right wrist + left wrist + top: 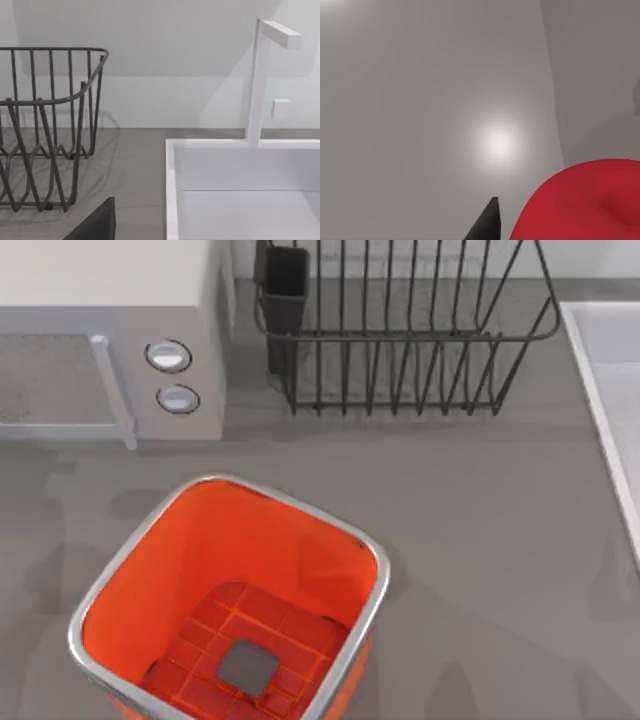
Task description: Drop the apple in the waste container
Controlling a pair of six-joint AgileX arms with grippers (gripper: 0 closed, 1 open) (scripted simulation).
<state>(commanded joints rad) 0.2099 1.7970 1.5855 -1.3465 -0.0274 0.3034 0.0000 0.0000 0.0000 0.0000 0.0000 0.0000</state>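
Note:
The waste container point(133, 560), a bright orange rounded-square bin with a silver rim, stands at the front left of the table in the top view. Its gridded orange floor with a grey square centre is bare. In the left wrist view the red apple point(585, 200) hangs very close to the camera against a plain grey wall. My left gripper point(530, 225) is shut on it, with one black fingertip point(489, 222) showing beside the fruit. A dark part of my right gripper point(95, 225) shows in the right wrist view, near the sink's corner.
A white microwave point(110, 340) stands at the back left, close behind the bin. A black wire rack point(400, 330) sits at the back middle. A white sink point(240, 190) with a white faucet point(257, 80) lies along the table's right edge point(605, 390).

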